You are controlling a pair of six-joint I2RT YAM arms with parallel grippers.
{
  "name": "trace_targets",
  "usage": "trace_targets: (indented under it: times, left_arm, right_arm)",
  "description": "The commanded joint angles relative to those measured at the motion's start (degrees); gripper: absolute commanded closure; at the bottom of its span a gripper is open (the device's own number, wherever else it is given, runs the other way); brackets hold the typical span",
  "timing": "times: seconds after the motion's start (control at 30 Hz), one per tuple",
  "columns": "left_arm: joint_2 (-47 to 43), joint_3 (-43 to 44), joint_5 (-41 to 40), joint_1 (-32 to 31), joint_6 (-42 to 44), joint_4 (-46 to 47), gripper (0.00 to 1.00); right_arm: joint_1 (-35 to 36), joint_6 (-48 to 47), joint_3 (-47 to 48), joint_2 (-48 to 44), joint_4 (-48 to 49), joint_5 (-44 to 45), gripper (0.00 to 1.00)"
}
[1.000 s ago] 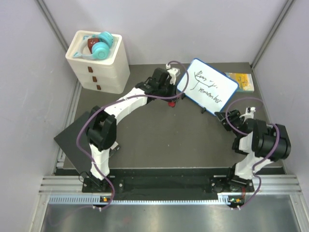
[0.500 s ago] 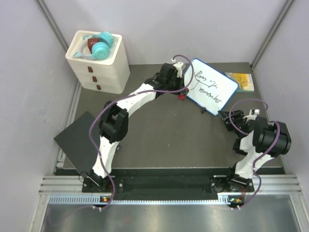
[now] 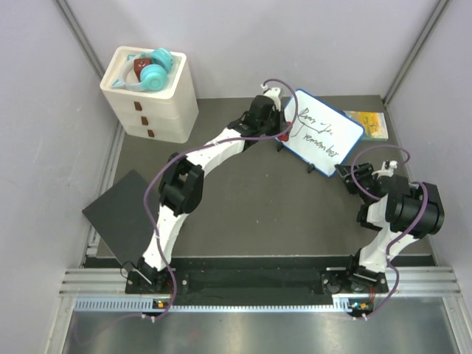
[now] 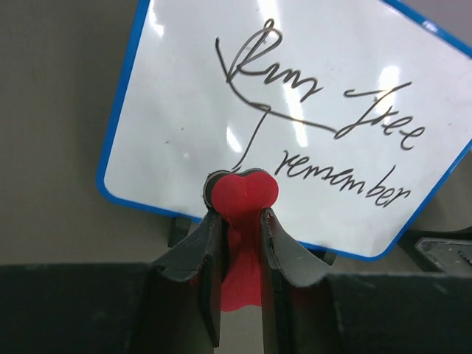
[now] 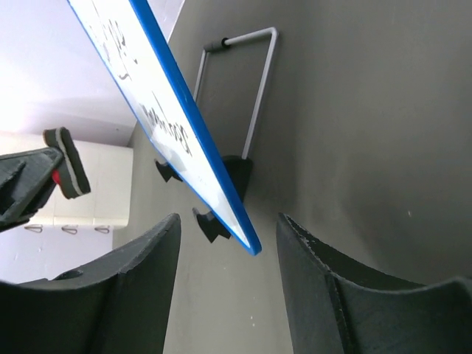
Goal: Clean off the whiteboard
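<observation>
Overhead view with two wrist views. The whiteboard (image 3: 322,135), blue-rimmed and rounded at the corners, stands at about 1 o'clock from the centre of the dark counter (image 3: 251,199). It leans back on a wire stand (image 5: 254,96), with small black feet (image 5: 206,225) along its lower edge. Black handwriting (image 4: 317,125) covers its face, the word "remember" legible in the lower line; none of it is wiped.

The left end effector (image 3: 282,136) lies at 9 o'clock of the board. Its jaws are closed on a red eraser (image 4: 242,199), whose rounded head projects beyond the fingertips (image 4: 199,243) and, seen from the left wrist, overlaps the board's lower edge. The right wrist view shows the eraser's dark pad (image 5: 66,164) facing the written side, near it but apart.

The right end effector (image 3: 345,177) sits at 5 o'clock of the board. Its jaws are spread and grip nothing; the board's lower corner shows in the gap between them.

A white drawer unit (image 3: 151,99) carrying teal headphones (image 3: 151,71) stands at 10 o'clock. A flat black panel (image 3: 122,214) lies at 8 o'clock and a small book (image 3: 366,124) at 2 o'clock.
</observation>
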Motion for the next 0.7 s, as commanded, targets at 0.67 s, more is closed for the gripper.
trace_targets:
  times: [0.67]
  left_arm:
    - [5.1,6.0,-6.3,-2.1,-3.2,12.2,1.00]
  right_arm:
    - [4.9,-1.9,6.5,1.1,-10.2,-0.2,0.56]
